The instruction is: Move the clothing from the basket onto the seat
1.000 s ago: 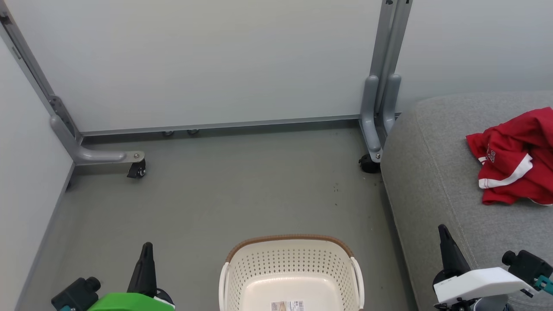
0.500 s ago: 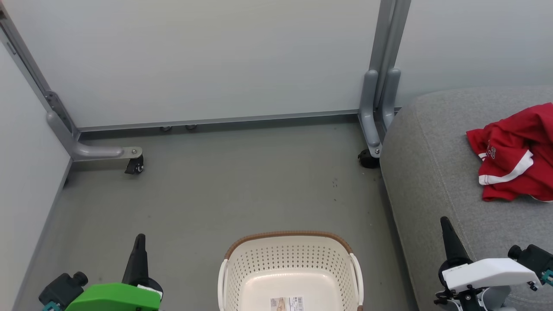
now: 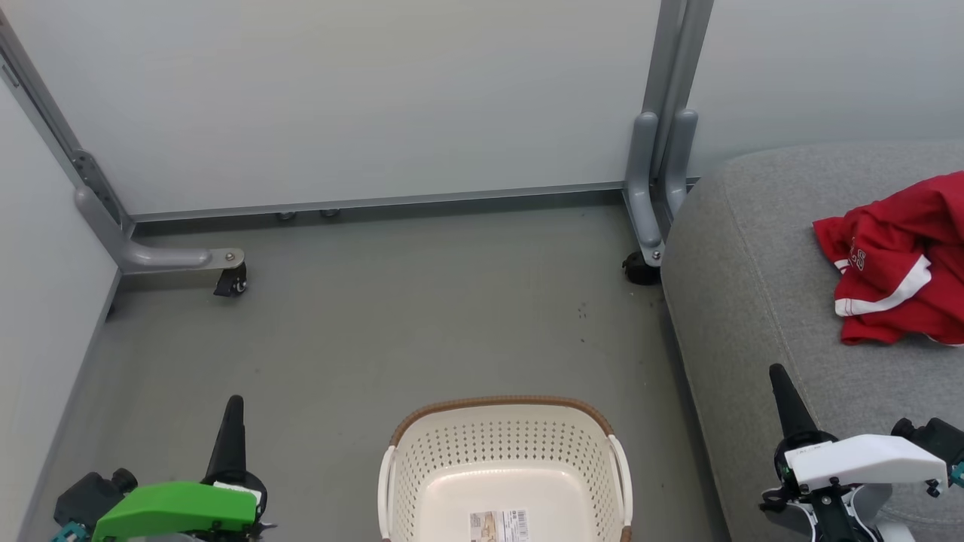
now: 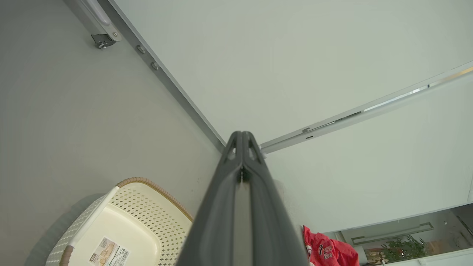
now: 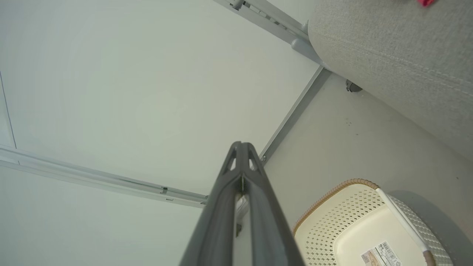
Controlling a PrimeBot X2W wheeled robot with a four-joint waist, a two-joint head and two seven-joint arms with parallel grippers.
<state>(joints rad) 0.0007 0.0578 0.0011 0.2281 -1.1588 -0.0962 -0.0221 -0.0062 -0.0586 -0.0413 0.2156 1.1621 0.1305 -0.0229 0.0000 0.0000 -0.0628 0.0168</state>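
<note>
My left gripper (image 3: 233, 406) and right gripper (image 3: 776, 375) are closed, empty. The clothing (image 3: 896, 263) on the seat (image 3: 753, 301) looks soft, light; I'd pinch a raised fold.

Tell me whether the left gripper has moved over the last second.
Yes. The left gripper has slid to the robot's left, away from the basket, which barely shifts in the head view.
</note>
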